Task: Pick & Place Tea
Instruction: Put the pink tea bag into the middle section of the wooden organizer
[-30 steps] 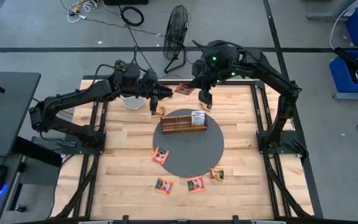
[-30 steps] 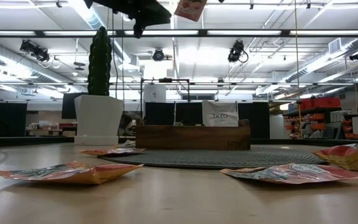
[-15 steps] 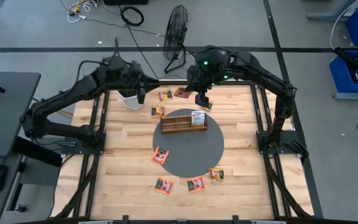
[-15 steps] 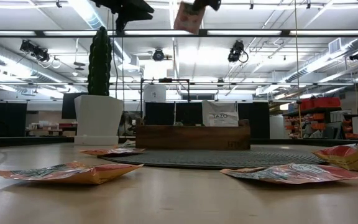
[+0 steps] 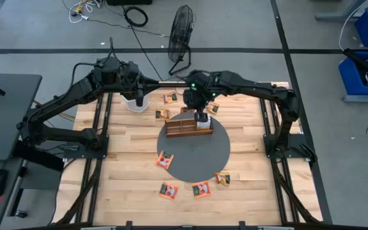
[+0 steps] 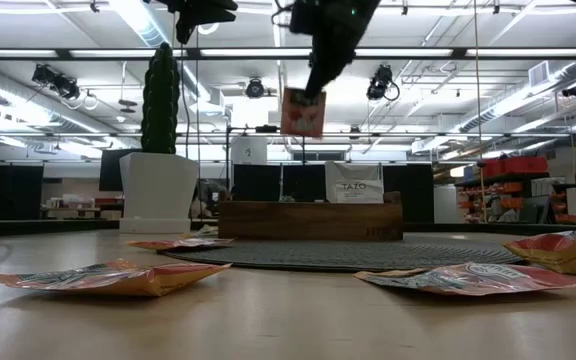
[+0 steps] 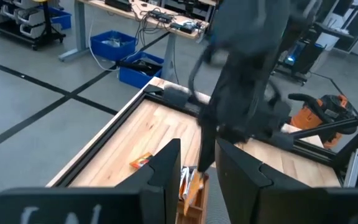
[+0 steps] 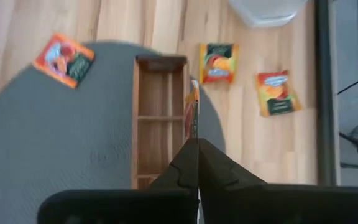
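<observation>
The tea sachet (image 6: 303,112) hangs edge-down above the wooden tray (image 5: 187,126), pinched by the right end effector (image 6: 311,88), so it can drop into a slot, while the left end effector (image 5: 139,97), part-spread and empty, waits beyond the tray.

The wooden table (image 5: 126,185) carries a round grey mat (image 5: 190,160) at its centre, a white pot (image 5: 133,102) at eleven o'clock, and orange tea sachets (image 5: 168,190) scattered mostly toward six o'clock.

High view: overhead, straight down. Low view: table height, level, facing the room. Right wrist view: close, looking down. Left wrist view: looking out across the table. High and right wrist views share the brown wooden slotted tray (image 5: 189,125) (image 8: 160,121).
</observation>
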`<control>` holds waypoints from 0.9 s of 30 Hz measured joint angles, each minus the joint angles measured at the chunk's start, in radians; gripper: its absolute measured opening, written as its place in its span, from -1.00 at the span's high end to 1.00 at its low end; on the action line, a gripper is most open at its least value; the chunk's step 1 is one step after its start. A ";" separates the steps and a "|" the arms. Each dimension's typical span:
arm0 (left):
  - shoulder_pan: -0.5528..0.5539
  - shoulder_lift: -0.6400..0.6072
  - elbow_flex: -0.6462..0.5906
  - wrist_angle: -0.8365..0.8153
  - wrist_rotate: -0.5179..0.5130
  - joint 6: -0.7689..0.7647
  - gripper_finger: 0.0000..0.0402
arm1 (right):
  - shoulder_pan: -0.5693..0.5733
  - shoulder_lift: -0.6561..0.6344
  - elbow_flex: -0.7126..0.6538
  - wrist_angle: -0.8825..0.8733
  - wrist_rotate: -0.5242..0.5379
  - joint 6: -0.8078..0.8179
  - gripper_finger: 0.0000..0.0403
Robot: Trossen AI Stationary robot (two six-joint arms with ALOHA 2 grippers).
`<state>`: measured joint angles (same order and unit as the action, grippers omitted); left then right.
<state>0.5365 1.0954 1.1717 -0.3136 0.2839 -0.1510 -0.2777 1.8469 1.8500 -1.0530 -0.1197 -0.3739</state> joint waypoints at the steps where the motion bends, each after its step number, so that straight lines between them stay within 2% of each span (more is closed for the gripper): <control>1: 0.000 0.000 0.000 0.000 0.000 -0.001 0.49 | 0.002 0.000 -0.025 0.016 0.000 -0.012 1.00; 9: -0.001 0.000 0.000 0.000 0.000 -0.002 0.49 | 0.020 -0.001 -0.177 0.188 0.000 -0.080 1.00; 19: -0.001 0.000 0.000 -0.001 0.000 -0.001 0.49 | 0.027 0.000 -0.327 0.277 0.000 -0.046 1.00; 27: -0.001 0.000 0.000 -0.002 0.000 0.004 0.49 | 0.027 0.000 -0.386 0.362 0.000 -0.022 1.00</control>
<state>0.5358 1.0958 1.1717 -0.3161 0.2836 -0.1468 -0.2504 1.8465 1.4637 -0.6911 -0.1199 -0.3958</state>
